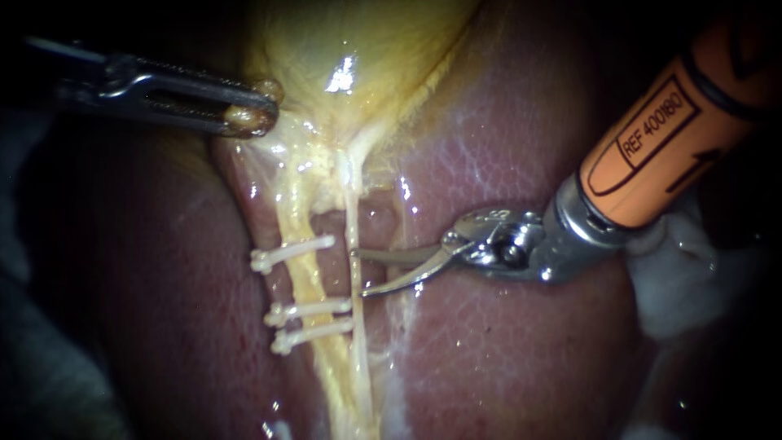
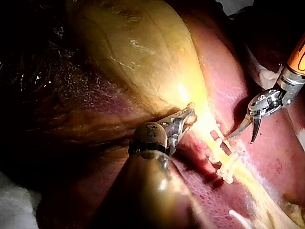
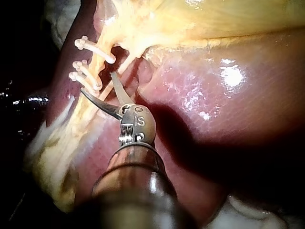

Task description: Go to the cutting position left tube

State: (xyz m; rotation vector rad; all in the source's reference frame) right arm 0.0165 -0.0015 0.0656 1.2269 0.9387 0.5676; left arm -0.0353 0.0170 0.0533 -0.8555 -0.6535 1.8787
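Liver (image 1: pixel 505 342), right instrument (image 1: pixel 358 271) parted beside tube (image 1: pixel 349 200)

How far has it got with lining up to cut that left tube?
Done: three white clips sit on the left tube, and the left instrument grips the gallbladder. In hand: the right instrument holds its blades open, level with the gap between the clips. Left: its tips stop short of that tube, so closing in around it remains.

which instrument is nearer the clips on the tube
Right. The right instrument sits just beside the clips, jaws open; the left instrument is farther off, gripping the gallbladder above them.
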